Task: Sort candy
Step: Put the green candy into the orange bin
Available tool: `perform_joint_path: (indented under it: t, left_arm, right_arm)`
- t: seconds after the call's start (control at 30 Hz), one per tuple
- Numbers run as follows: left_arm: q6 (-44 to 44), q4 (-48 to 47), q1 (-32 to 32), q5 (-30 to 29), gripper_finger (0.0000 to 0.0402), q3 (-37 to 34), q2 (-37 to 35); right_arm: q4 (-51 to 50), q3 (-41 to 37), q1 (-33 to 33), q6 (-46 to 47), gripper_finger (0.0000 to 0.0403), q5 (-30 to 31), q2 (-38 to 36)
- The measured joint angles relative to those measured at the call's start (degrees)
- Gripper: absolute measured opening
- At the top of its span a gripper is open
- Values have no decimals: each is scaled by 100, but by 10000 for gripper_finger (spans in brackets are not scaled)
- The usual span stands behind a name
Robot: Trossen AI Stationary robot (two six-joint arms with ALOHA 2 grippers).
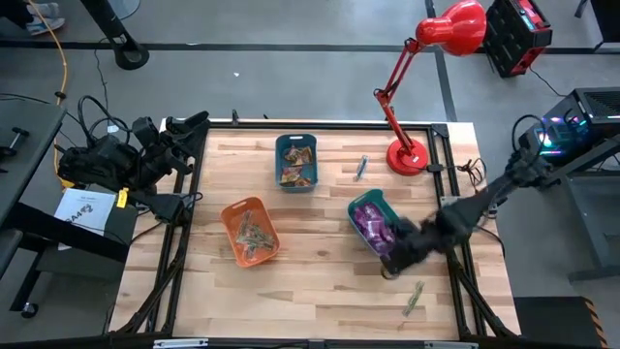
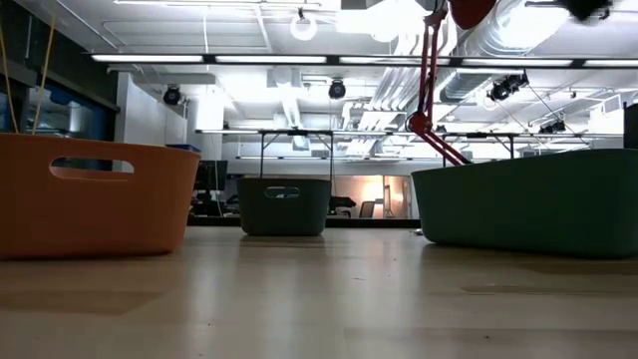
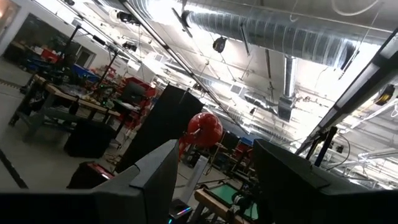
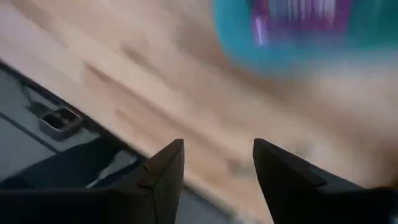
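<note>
The teal bin [image 1: 361,206] holds shiny purple packets [image 1: 371,224]. Orange-brown pieces [image 1: 296,165] lie in the blue bin [image 1: 294,142], and greenish sticks [image 1: 252,234] lie in the orange bin [image 1: 232,210]. One greenish stick [image 1: 414,298] lies loose near the table's near right edge. Another piece [image 1: 360,167] lies between the blue bin and the lamp. My right gripper [image 1: 392,255] hovers at the teal bin's near end, open and empty [image 4: 217,155]. The wrist view is blurred, with the teal bin [image 4: 249,56] ahead. My left gripper [image 1: 184,126] waits at the table's far left corner, open [image 3: 214,168].
A red desk lamp stands with its base [image 1: 408,156] on the far right of the table and its head [image 1: 455,26] beyond the far edge. In the low view the orange bin [image 2: 95,194], blue bin [image 2: 284,204] and teal bin [image 2: 528,199] stand on bare wood.
</note>
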Motion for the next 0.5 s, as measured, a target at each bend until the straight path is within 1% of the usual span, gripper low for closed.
perform_joint_path:
  t: [0.03,0.1,0.17,0.23,0.37,0.43,0.5]
  left_arm:
    - [-40,0,-1,4,202,0,0]
    - [-100,0,0,5,202,0,-2]
    - [-139,2,0,5,202,0,-2]
    - [-138,2,-2,5,202,0,0]
    - [-138,1,-2,-37,202,0,-2]
    - [-136,-2,0,-58,202,0,-1]
    - [-91,-1,-1,-70,202,0,0]
  right_arm:
    - [170,-146,257,611,185,-194,20]
    - [628,-435,708,1536,185,-545,131]
    - [1182,-679,1057,2256,185,-667,304]
    - [1612,-867,1277,2786,185,-652,528]
    - [1637,-1063,1499,3640,185,-681,1014]
    - [1619,-1159,1501,3731,185,-900,1242]
    - [1615,-1175,1463,3751,185,-930,1465]
